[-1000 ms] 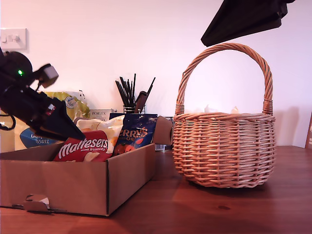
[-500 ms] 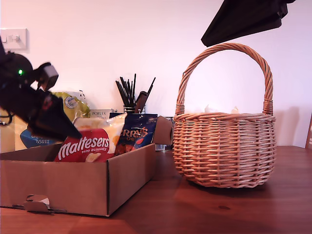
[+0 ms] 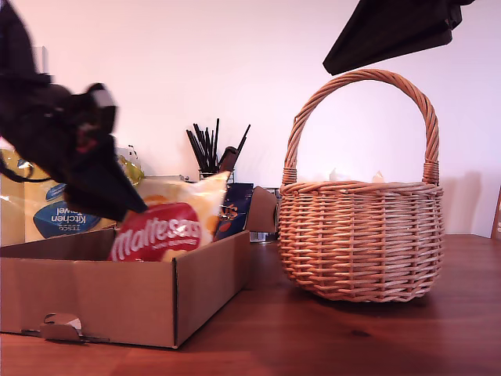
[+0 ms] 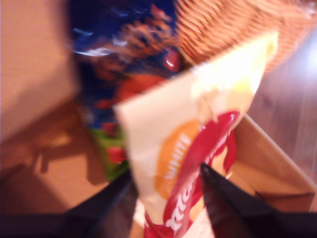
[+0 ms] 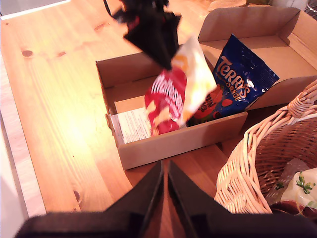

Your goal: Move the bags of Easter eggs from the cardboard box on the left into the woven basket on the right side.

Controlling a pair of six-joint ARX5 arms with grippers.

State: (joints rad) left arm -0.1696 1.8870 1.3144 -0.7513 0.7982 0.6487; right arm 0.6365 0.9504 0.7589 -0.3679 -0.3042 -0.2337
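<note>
My first end effector (image 3: 117,210) is clamped on one end of the Maltesers bag (image 3: 168,227), which is at the exterior view's lower left, its lower part still inside the cardboard box (image 3: 117,301). Pinched by an edge, the glossy bag may slip or swing. The woven basket (image 3: 360,239) sits right of centre; its tall handle (image 3: 360,78) bars the way. My second end effector (image 5: 164,188), nearly closed and empty, hovers beside the basket. The Terry's bag (image 5: 240,82) remains boxed.
</note>
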